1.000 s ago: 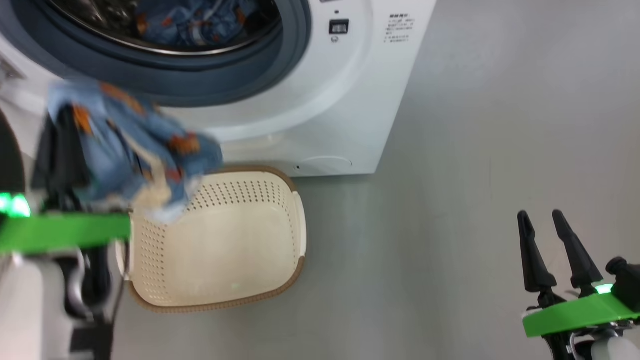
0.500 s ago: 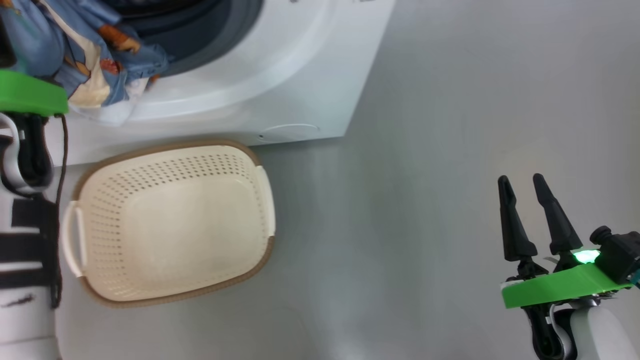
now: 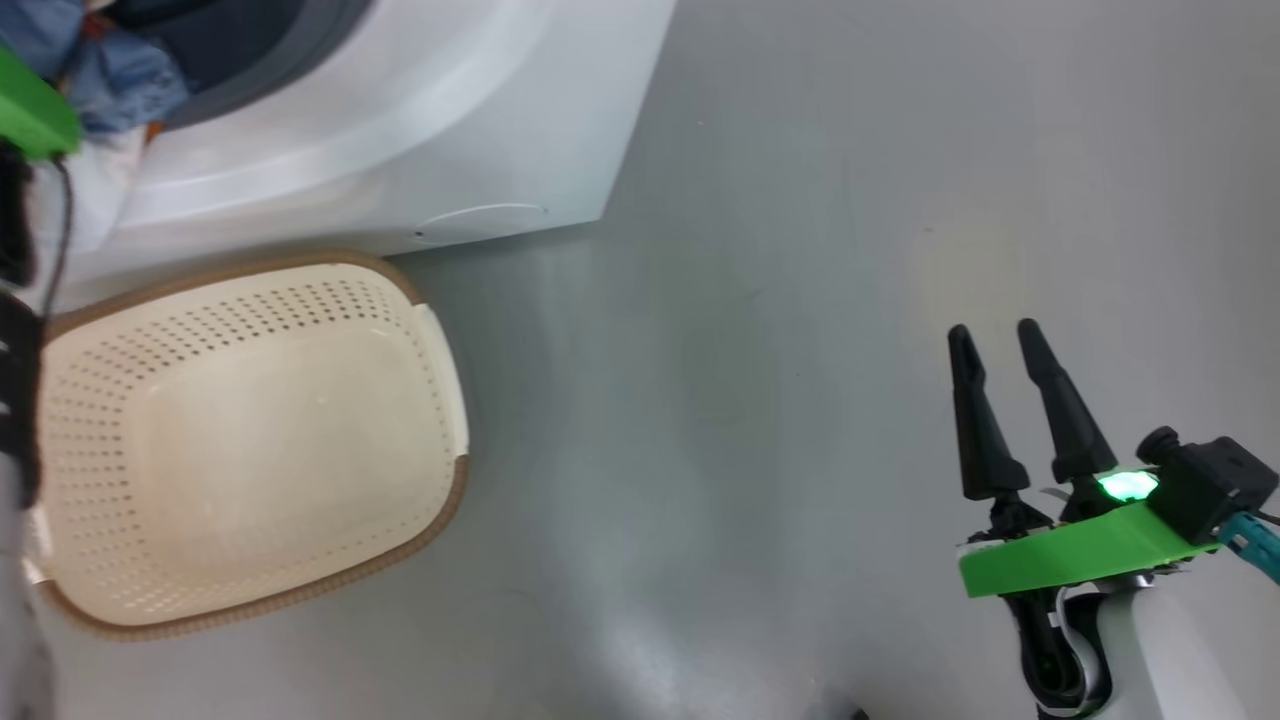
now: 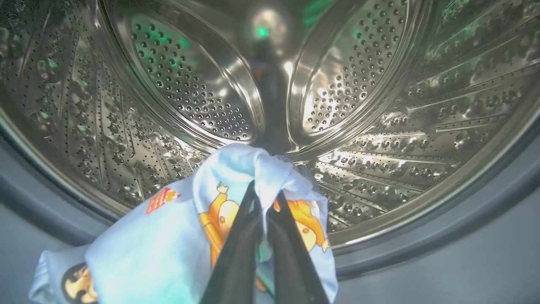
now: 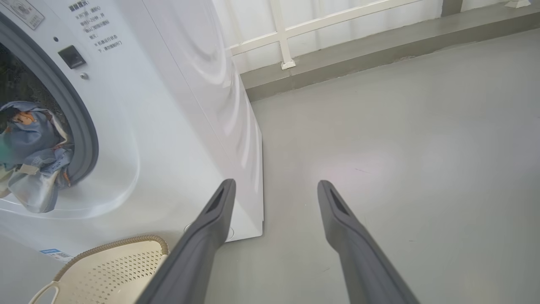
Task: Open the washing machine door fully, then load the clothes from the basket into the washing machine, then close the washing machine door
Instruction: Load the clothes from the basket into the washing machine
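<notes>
- Grey, smooth floor [image 3: 800, 300] is being shown beside and in front of the white washing machine [image 5: 168, 105], with a pale railing [image 5: 282, 38] and a low grey kerb [image 5: 358, 55] running behind it.
- The basket [image 3: 300, 300] is being shown standing on that floor, just in front of the machine's lower front, its perforated cream inside lying bare.
- The left gripper [image 4: 265, 190] is being held at the mouth of the steel drum [image 4: 190, 84], pointing inward toward the drum's back wall.
- Its fingers are being pressed together on the clothes [image 4: 160, 253], a light-blue bundle printed with orange figures.
- That bundle is being carried at the opening, part of it draping over the grey gasket [image 5: 82, 126] toward the machine's front.
- The right gripper [image 3: 994, 328] is being held low over bare floor, well apart from both machine and basket, fingers pointing forward.
- Its fingers are being held wide apart, with only floor visible between them.
</notes>
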Controlling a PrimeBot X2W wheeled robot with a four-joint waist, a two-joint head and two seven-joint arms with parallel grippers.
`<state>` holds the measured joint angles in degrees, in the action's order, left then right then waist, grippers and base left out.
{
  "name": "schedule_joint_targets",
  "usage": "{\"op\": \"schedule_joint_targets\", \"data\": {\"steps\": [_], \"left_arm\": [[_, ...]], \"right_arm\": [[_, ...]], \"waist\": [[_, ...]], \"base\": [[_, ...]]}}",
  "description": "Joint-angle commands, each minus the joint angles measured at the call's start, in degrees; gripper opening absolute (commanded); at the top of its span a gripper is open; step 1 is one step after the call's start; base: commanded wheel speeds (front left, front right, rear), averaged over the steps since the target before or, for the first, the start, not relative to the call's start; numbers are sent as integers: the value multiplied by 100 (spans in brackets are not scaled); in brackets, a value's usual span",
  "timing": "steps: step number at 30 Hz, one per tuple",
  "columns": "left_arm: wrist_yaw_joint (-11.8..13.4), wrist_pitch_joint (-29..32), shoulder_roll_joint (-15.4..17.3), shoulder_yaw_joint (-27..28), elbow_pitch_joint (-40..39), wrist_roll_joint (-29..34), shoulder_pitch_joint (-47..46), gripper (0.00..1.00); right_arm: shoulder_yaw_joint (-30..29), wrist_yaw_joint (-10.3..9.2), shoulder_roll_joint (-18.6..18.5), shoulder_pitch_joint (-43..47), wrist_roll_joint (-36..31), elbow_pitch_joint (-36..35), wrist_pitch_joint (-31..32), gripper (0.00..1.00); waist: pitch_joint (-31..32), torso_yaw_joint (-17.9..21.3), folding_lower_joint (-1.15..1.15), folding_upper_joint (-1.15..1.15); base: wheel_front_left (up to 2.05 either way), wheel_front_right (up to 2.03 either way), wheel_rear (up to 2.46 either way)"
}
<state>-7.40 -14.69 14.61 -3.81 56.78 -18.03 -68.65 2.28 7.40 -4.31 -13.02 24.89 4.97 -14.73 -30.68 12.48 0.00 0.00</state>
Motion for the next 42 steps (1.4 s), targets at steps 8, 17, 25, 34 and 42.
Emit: {"op": "schedule_joint_targets", "data": {"steps": [8,17,25,34,42], "left_arm": [[37,-30,653,73,-125,204,-905,0],[202,-30,695,747,-1857,654,-790,45],[92,-30,495,916,-1134,713,-384,100],[24,-30,340,1109,-1048,674,-277,100],[2,-30,151,1221,-1127,678,128,100]], "right_arm": [[293,9,60,-136,115,-125,-27,100],[264,9,104,-229,138,-142,-27,100],[273,9,98,-239,117,-123,-27,100],[246,9,22,-257,96,-133,-27,100],[237,9,-18,-231,67,-127,-27,100]], "waist": [[-313,359,0,0],[-480,395,0,0],[-414,264,0,0],[-366,147,0,0],[-237,42,0,0]], "base": [[0,0,0],[0,0,0],[0,0,0],[0,0,0],[0,0,0]]}}
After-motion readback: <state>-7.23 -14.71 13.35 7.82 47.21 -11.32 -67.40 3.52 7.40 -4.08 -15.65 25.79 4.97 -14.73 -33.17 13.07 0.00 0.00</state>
